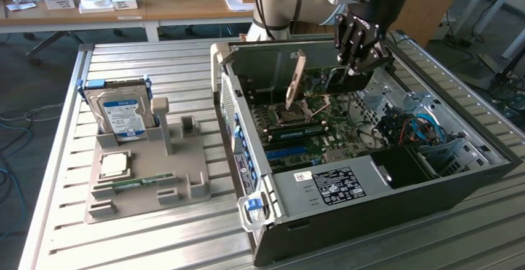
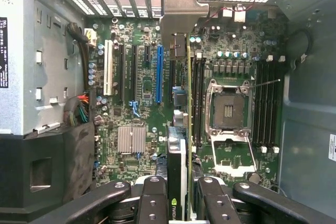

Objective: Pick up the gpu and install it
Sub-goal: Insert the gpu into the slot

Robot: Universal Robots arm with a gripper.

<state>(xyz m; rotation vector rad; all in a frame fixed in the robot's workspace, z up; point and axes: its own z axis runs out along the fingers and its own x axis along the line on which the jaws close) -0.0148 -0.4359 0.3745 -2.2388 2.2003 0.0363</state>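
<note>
My gripper [image 1: 358, 67] is shut on the gpu [image 1: 340, 84], a thin card with a dark face and a pale metal bracket [image 1: 296, 78] at one end. It hangs inside the open computer case [image 1: 369, 211], above the green motherboard [image 1: 311, 128]. In the wrist view the gpu [image 2: 177, 166] stands edge-on between my black fingers [image 2: 152, 200], and its bracket [image 2: 181, 14] points toward the case's rear slot openings. The card hovers between the long blue slot [image 2: 158, 74] and the empty processor socket [image 2: 228, 109], apart from the board.
A grey parts tray [image 1: 135, 205] at the exterior view's left holds an upright blue-labelled hard drive [image 1: 123, 115], a processor chip [image 1: 112, 164] and a RAM stick [image 1: 144, 182]. Case walls, a power supply [image 1: 332, 187] and blue cables [image 1: 414, 128] hem in the board.
</note>
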